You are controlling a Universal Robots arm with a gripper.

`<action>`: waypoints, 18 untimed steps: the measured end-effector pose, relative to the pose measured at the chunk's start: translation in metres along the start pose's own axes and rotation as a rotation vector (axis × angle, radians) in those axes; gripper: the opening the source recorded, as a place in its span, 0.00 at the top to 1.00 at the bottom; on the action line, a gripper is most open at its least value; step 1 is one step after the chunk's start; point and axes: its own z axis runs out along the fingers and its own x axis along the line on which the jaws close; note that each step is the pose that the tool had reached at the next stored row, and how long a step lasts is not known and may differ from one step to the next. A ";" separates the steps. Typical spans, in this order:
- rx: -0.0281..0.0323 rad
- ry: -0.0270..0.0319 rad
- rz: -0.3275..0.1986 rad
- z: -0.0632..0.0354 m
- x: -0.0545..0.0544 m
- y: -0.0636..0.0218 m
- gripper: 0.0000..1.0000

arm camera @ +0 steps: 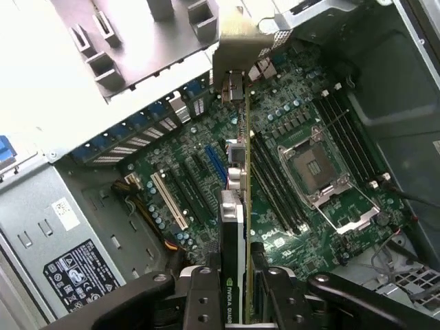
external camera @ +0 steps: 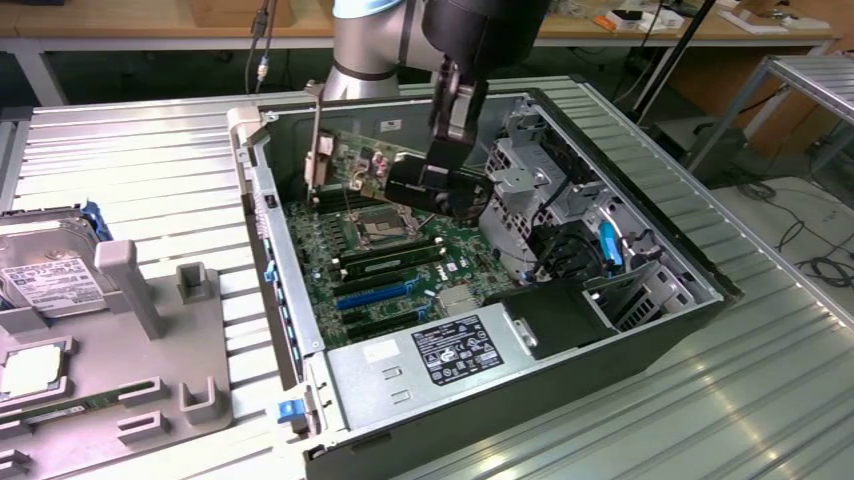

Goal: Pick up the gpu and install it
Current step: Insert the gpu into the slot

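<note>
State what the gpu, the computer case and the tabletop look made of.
gpu: green fibreglass-type circuit board with a black, likely plastic cover and a dull silvery metal bracket. Computer case: grey sheet metal, matte, with folded edges. Tabletop: ribbed metal, probably aluminium, judging by its bright sheen.

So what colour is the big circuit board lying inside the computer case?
The motherboard is dark green, clearest in the wrist view.

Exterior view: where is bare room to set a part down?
Ribbed metal table is bare on the exterior view's right of the open black computer case, and beyond the grey parts tray. Inside the case is crowded: the end effector grips the thin gpu card.
</note>
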 end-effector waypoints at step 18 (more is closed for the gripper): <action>0.0061 -0.0104 -0.387 0.0003 0.000 -0.0002 0.73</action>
